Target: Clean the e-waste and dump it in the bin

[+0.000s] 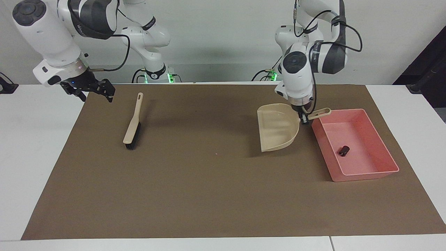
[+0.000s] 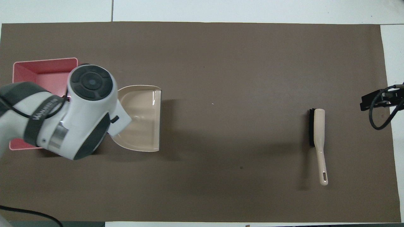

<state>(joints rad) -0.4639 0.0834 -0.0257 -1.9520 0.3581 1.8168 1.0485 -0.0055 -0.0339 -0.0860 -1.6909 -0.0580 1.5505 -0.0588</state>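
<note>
The bin is a shallow pink tray at the left arm's end of the mat. A piece of e-waste, a small dark cylinder, lies on its floor. My left gripper is shut on the handle of the beige dustpan, holding it low over the mat beside the bin, toward the table's middle, mouth pointing toward the right arm's end. In the overhead view the left arm covers most of the bin, and the dustpan shows nothing inside. My right gripper hangs open and holds nothing, over the mat's edge at the right arm's end.
A beige brush with black bristles lies on the brown mat near the right gripper, also seen from overhead as the brush. White table surrounds the mat.
</note>
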